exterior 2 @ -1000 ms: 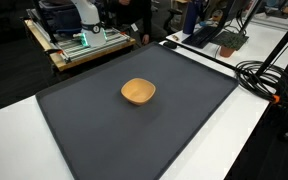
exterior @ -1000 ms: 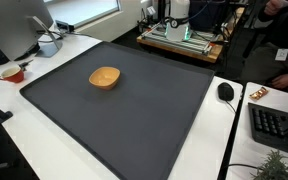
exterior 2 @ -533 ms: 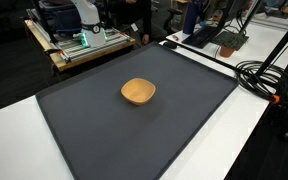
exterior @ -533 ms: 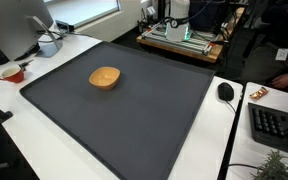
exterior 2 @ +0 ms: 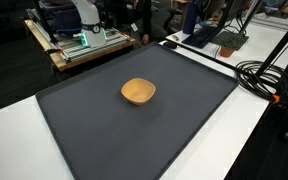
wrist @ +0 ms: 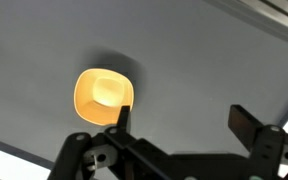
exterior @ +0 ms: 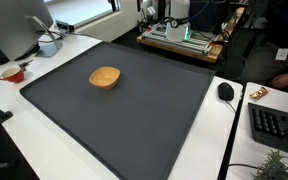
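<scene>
Jaws spread wide and empty, yellow bowl (wrist: 103, 98) close by, on dark mat (wrist: 194, 50)

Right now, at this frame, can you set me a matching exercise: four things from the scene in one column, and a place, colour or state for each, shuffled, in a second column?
Column 1
1. wooden bowl
2. computer mouse
3. gripper
4. mat

Column 2
A. open, nothing between its fingers
B. black, on the white table, just off the mat's edge
C. upright and empty, resting on the mat
D. dark grey, lying flat over most of the tabletop

Pairs: 1-C, 2-B, 3-A, 4-D
</scene>
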You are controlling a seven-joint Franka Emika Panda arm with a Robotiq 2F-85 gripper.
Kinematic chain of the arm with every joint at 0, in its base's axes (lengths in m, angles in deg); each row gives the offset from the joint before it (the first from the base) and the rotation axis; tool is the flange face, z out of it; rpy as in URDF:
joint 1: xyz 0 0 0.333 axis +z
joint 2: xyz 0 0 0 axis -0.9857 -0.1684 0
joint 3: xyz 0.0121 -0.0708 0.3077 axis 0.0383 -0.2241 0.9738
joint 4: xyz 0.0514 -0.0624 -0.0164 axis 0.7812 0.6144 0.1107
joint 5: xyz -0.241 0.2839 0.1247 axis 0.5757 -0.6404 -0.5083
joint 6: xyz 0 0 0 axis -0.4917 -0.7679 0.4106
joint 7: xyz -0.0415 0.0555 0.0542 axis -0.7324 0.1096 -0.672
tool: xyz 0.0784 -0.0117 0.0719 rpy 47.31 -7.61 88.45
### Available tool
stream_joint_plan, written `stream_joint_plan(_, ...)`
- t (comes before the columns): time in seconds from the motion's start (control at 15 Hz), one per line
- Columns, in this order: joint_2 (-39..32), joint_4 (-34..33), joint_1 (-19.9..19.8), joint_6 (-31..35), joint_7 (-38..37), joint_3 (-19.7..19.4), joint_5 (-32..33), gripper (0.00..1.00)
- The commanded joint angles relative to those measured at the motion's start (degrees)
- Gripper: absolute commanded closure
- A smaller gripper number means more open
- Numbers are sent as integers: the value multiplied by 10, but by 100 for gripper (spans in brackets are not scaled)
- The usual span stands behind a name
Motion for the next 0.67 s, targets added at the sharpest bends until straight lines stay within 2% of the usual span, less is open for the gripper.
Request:
stream_joint_plan(0.0,14,76,3,117,-44,1,-23,0)
stream_joint_plan(0.07,0,40,2,75,-28,2,-9,0)
stream_joint_plan(0.2,0,63,2,105,-36,2,-11,0)
stream_joint_plan(0.4,2,67,2,109,-39,2,-12,0)
stream_joint_plan(0.6,-24,93,-8,196,-143,23,62,0)
